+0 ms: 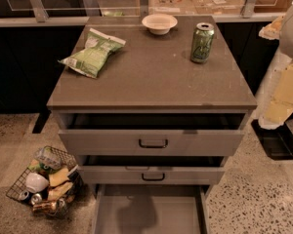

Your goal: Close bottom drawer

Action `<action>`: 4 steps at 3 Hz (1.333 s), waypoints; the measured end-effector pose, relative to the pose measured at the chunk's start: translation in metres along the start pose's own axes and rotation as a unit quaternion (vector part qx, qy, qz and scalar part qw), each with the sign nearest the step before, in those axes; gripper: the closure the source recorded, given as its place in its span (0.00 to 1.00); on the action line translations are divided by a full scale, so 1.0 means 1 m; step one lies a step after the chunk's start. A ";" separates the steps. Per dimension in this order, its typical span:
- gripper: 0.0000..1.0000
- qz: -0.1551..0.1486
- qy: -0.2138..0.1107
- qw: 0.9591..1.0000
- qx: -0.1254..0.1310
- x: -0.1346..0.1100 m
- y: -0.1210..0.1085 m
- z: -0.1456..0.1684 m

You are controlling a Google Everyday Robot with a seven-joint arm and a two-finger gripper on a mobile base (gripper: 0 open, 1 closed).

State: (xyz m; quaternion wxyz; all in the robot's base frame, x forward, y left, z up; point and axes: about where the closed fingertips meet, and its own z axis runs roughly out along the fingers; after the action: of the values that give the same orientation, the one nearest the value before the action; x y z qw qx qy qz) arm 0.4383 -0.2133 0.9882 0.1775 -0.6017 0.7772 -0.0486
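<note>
So we've got the pale cream gripper (278, 108) hanging just off the right side of the grey three-drawer bench (151, 87), and honestly we can't tell if it's clenched or released. The flat grey bottom drawer (149, 211) sits down and left of the gripper, pulled way out, plain grey inside showing. The grey middle drawer (151, 175) and grey top drawer (151, 141) are ajar too. Up and left of the gripper we see a green soda can (202, 43), a round white bowl (159, 23) and a green crinkly chip bag (92, 52).
</note>
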 end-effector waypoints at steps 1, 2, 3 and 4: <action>0.00 0.003 -0.002 1.000 0.004 0.003 0.000 -0.001; 0.00 0.005 -0.001 1.000 0.001 0.025 0.007 0.006; 0.00 -0.033 0.033 0.999 -0.001 0.055 0.026 0.023; 0.00 -0.075 0.070 0.995 -0.003 0.089 0.053 0.052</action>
State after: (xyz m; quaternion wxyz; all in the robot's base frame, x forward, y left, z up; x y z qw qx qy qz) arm 0.3884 -0.2770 0.9050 0.1164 -0.6537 0.7408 -0.1018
